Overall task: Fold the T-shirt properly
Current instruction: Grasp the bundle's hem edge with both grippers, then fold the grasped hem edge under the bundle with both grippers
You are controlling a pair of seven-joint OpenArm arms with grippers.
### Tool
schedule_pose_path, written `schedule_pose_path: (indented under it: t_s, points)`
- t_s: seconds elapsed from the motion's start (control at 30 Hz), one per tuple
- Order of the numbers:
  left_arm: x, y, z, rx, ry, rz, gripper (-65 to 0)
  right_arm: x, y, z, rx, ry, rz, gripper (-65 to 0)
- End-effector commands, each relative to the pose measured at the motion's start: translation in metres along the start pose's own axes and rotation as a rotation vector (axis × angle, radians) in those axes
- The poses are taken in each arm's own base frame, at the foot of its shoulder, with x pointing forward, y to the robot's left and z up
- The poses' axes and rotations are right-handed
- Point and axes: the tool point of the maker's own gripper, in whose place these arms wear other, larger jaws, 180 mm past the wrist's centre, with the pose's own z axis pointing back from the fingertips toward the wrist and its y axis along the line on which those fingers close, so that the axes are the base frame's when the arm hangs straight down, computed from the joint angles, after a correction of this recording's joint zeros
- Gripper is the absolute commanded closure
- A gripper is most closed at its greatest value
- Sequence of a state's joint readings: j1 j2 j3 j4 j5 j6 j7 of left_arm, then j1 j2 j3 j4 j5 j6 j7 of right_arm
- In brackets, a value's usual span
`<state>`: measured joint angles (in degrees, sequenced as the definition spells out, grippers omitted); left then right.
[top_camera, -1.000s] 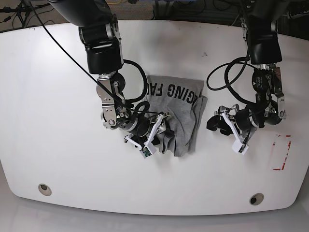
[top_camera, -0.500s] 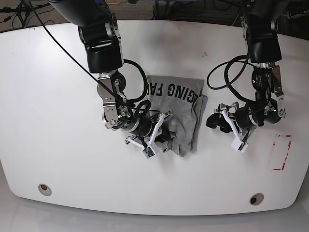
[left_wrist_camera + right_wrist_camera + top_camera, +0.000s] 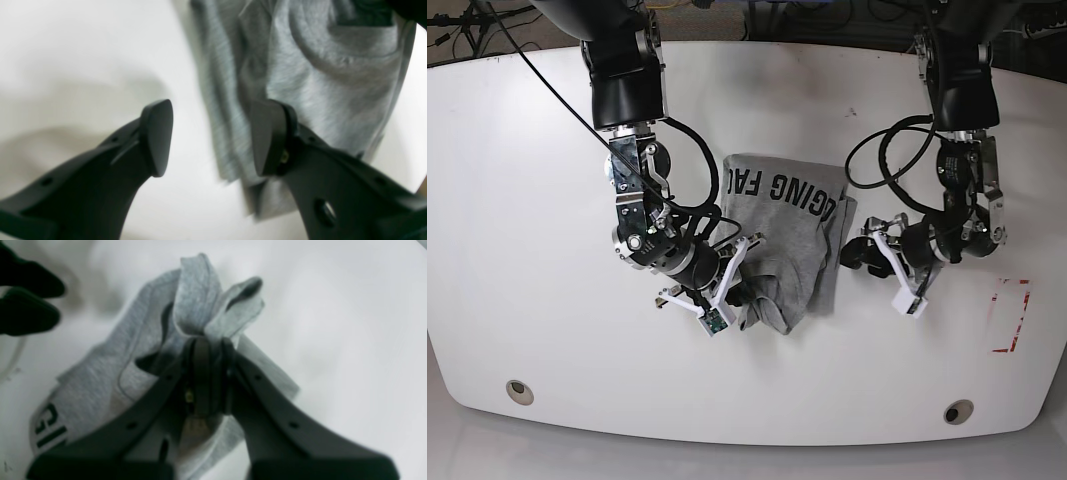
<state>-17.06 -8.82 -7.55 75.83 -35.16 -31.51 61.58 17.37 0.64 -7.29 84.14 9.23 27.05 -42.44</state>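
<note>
Bare table (image 3: 537,230) all round T-shirt (image 3: 792,215); arms flank it.

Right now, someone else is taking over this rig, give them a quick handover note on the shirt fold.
Right gripper: shut on a bunched near edge of the T-shirt.
Left gripper: open, empty, beside the shirt's other edge, holding nothing.
Shirt: mid-table, partly folded into a narrow rumpled block, black lettering showing at the far end.
Done: partial fold only.
Left: carry the pinched edge over, flatten, square up.
</note>
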Motion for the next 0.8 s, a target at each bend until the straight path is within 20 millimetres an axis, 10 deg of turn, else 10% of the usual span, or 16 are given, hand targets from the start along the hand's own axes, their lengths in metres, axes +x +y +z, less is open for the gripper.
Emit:
schedule_pose_path:
  t_s: [0.0, 0.23, 0.57, 0.77]
  points:
    - [0.029, -0.015, -0.002, -0.041, -0.078, -0.017, -35.0, 0.024, -0.002, 0.006, -0.003, -0.068, 0.020, -3.3]
    - [0.039, -0.037, -0.013, -0.089, -0.099, -0.022, -35.0, 0.005, -0.014, 0.001, -0.014, -0.023, 0.009, -8.1]
    - [0.037, -0.047, -0.018, -0.107, -0.082, -0.044, -35.0, 0.003, -0.023, -0.002, -0.021, -0.071, -0.005, -49.8]
    - [0.039, -0.047, -0.018, -0.106, -0.086, -0.046, -35.0, 0.019, -0.038, 0.017, -0.064, -0.120, 0.034, -50.7]
